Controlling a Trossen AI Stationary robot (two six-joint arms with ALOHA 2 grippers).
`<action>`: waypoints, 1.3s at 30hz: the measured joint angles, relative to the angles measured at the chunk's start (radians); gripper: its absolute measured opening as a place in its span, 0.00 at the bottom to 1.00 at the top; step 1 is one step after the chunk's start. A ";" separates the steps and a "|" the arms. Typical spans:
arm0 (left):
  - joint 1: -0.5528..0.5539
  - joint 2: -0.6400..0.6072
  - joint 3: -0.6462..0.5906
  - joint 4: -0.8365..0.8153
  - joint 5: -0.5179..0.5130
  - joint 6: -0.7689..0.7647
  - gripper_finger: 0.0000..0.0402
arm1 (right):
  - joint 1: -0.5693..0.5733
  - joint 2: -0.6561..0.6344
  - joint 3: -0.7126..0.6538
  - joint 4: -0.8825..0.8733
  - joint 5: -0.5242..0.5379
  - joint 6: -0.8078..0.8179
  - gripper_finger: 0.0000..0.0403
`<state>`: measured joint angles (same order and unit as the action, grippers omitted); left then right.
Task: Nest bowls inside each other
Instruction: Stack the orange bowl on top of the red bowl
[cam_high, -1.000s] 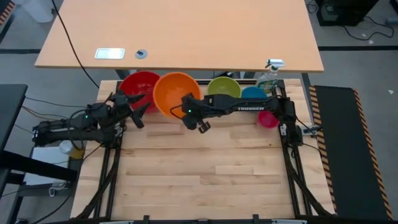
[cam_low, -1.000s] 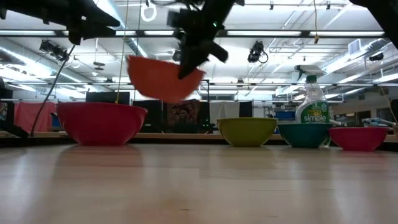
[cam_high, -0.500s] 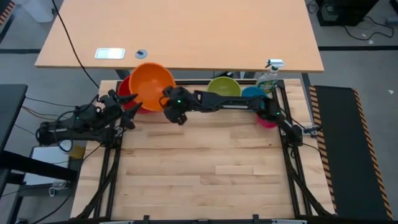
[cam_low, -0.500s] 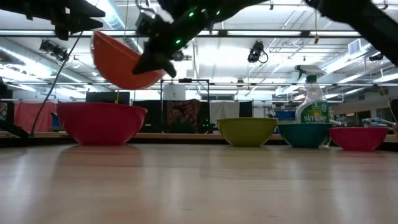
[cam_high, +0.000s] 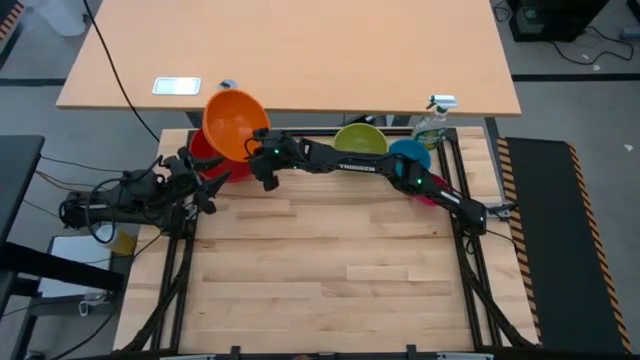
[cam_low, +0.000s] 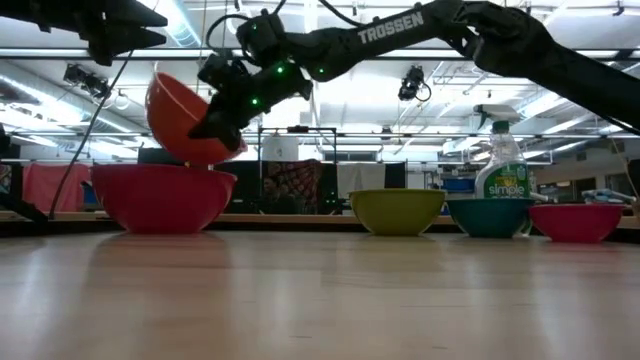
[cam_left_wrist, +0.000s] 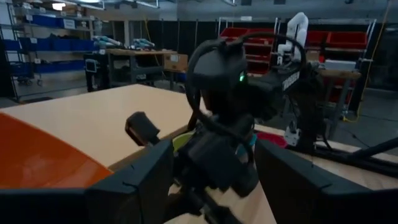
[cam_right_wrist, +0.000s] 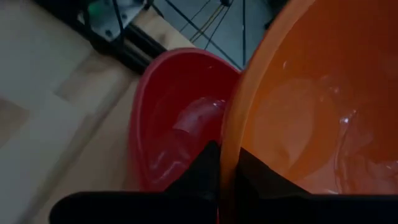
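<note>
An orange bowl (cam_high: 235, 125) hangs tilted above the red bowl (cam_high: 203, 157) at the table's far left, with my right gripper (cam_high: 260, 166) shut on it. The red bowl (cam_low: 163, 197) rests on its base. In a row to its right stand the lime green bowl (cam_high: 360, 140), the blue bowl (cam_high: 408, 152) and the magenta bowl (cam_low: 575, 221), which the right arm mostly hides from above. My left gripper (cam_high: 205, 180) stands open and level just near-left of the red bowl, holding nothing. My right gripper holds the orange bowl by its rim (cam_right_wrist: 231, 140), one finger (cam_right_wrist: 205, 168) outside the wall and the other inside. The fingers come from the table's right, slanting down. The bowl is lifted and tilted, its lowest part (cam_low: 203, 158) right at the red bowl's rim; whether they touch I cannot tell.
A clear spray bottle (cam_high: 432, 125) with a white trigger stands at the far right, behind the blue bowl. A large tan tabletop (cam_high: 300, 50) lies beyond the far edge. The near half of the wooden work table (cam_high: 330, 280) is bare boards.
My right gripper has carried the orange bowl toward the table's left and far edge, from beside the red bowl to right over it. The bowl has tipped more steeply. My left gripper has drawn back a little toward the left edge, still open.
</note>
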<state>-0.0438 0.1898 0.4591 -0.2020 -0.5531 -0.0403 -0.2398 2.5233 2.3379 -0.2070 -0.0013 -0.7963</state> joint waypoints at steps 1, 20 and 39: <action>0.000 0.000 0.000 -0.003 -0.001 -0.009 0.57 | 0.000 0.002 0.001 -0.004 -0.004 0.015 0.07; 0.001 0.000 0.000 -0.020 -0.007 -0.036 0.57 | -0.033 0.011 0.002 -0.094 -0.202 0.252 0.07; 0.001 -0.001 0.000 -0.031 -0.007 -0.048 0.57 | -0.031 0.011 0.002 -0.258 -0.198 0.264 0.10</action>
<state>-0.0429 0.1890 0.4587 -0.2333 -0.5598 -0.0878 -0.2710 2.5340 2.3398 -0.4645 -0.1990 -0.5324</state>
